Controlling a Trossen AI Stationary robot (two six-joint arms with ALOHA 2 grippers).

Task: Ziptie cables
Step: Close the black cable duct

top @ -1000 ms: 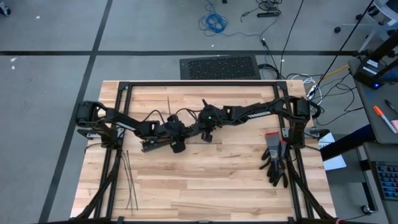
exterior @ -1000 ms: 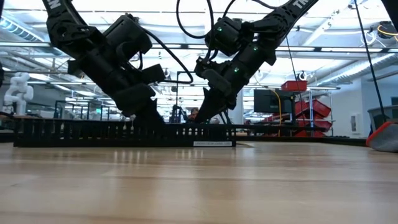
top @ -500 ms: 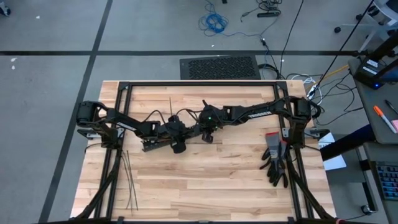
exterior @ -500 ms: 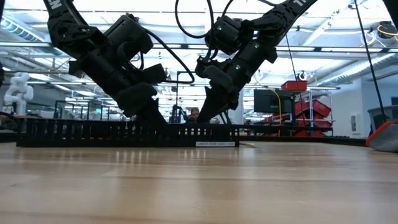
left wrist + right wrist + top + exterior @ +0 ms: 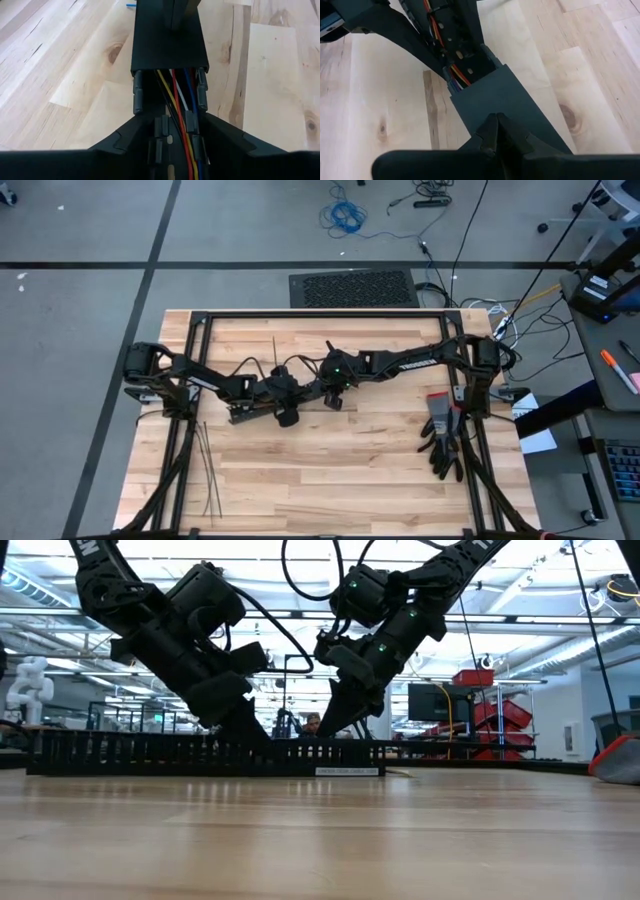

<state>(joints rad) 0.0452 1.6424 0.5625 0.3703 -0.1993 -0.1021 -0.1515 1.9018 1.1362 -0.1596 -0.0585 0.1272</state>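
Note:
A long black slotted duct lies flat on the wooden table. The cables are red, yellow, blue, white and black wires running along inside it. A flat black cover sits over the duct's right part. My left gripper straddles the uncovered stretch just left of the cover's edge. My right gripper is shut, its tips on top of the cover. The zipties lie loose near the table's front left, and one more ziptie lies behind the duct. My left gripper clasps the duct's two slotted side walls between its fingers, one finger outside each wall. It comes slanting down from the table's left, with the fingers along the duct. The duct stays flat on the table. My right gripper presses its shut fingertips down on the cover's top face, slanting down from the table's right. The cover sits on the duct.
A pair of dark gloves lies at the table's right side. The black frame rails run along the table's far edge and both sides. Bare wood lies in front of the duct.

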